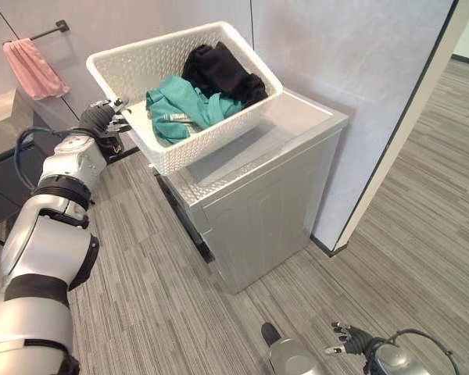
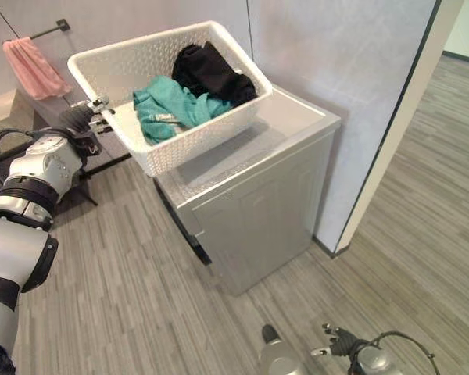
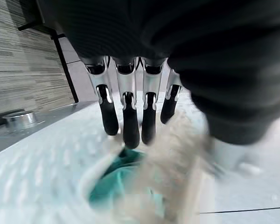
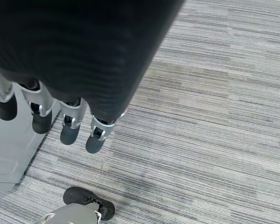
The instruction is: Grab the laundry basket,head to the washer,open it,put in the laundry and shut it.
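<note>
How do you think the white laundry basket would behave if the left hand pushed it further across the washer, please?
The white laundry basket sits tilted on the washer, overhanging toward the left hand, so it could tip. Its perforated plastic looks stiff and light. The smooth lid probably lets it slide.

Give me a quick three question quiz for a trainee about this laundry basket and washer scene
1. True or false: the white laundry basket sits flat on the floor.
2. Which hand is at the basket's rim? A) left hand B) right hand
3. Fill in: the teal garment lies beside a ____ one in the basket.

Key: 1 false, it rests tilted on the washer. 2 A; the right hand hangs low over the floor. 3 black.
</note>
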